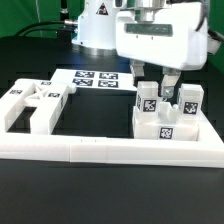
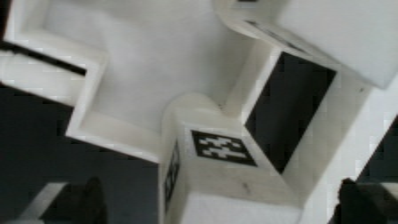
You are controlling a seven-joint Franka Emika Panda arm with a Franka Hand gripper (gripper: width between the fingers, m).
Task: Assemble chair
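- Two clusters of white chair parts sit on the black desk [image 1: 100,195]. The half-built chair [image 1: 165,122] stands at the exterior view's right, snug against the long border rail [image 1: 110,152]. The loose parts [image 1: 35,100] lie well apart at that view's left, also by the rail.
- The marker board [image 1: 95,78] lies flat behind them, with nothing on it.
- The gripper [image 1: 157,82] hangs just above the half-built chair, over its tagged uprights.
- In the wrist view the fingers [image 2: 368,196] stand wide apart with a tagged post [image 2: 217,150] between them. There's a dark gap on each side, so to my eye they have hold of nothing.
- From where I stand the post looks upright on its base block. I can't tell whether it is fully seated or only resting there.
- The biggest risk, I'd say, is a finger catching the post as the arm lifts away. The fingers straddle it closely, so any sideways drift could tip it or pull it out of its joint.
- Second risk: the neighbouring upright [image 1: 188,100] stands just beside the gripper body. A swing away from the loose parts could clip it and skew the whole assembly.
- Third risk: only the rail braces the assembly. A knock away from the rail could slide it across the desk and throw off the next fit.
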